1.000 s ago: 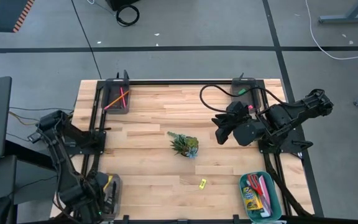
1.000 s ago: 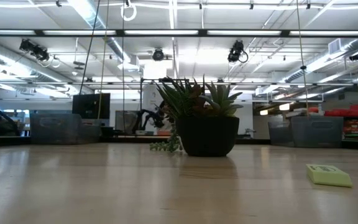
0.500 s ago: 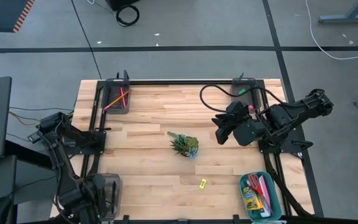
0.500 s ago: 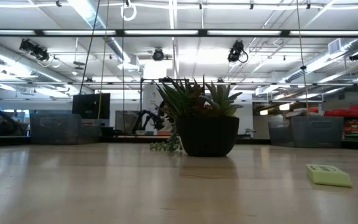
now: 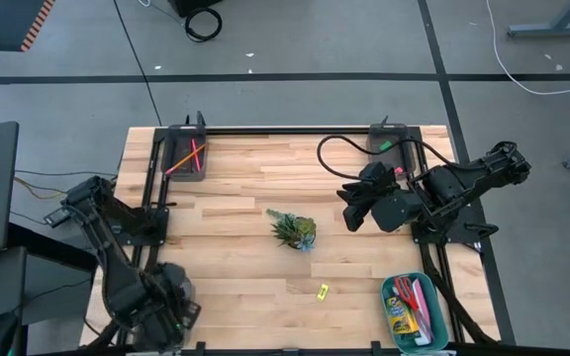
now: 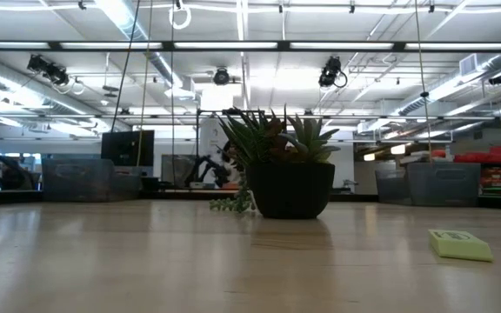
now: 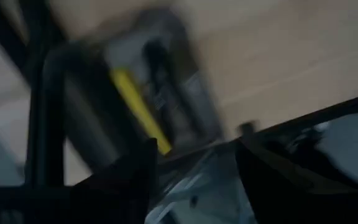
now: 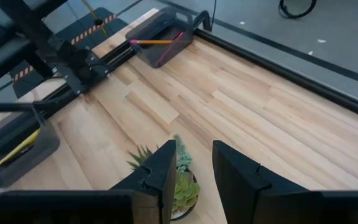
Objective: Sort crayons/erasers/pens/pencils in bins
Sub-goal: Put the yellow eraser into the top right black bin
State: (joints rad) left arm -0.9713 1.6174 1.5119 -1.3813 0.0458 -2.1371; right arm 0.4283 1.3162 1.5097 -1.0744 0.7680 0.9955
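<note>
My left gripper hovers open over the translucent grey bin at the table's near left corner. A yellow pencil lies in that bin beside something dark and blurred. Nothing is between the fingers. My right gripper waits open above the table right of the middle, fingers empty. A yellow eraser lies flat on the wood toward the near edge. An orange and a pink pencil lie in the dark bin at the far left. The crayon box lies in the teal bin at the near right.
A potted spiky green plant stands at the table's middle, between the two arms. Red-handled scissors lie in the teal bin beside the crayon box. A black frame runs along the table's edges. Bare wood lies around the eraser.
My left arm has shifted over the near-left bin, its wrist now covering the bin in the high view. The right arm, the eraser and the plant have stayed where they were.
</note>
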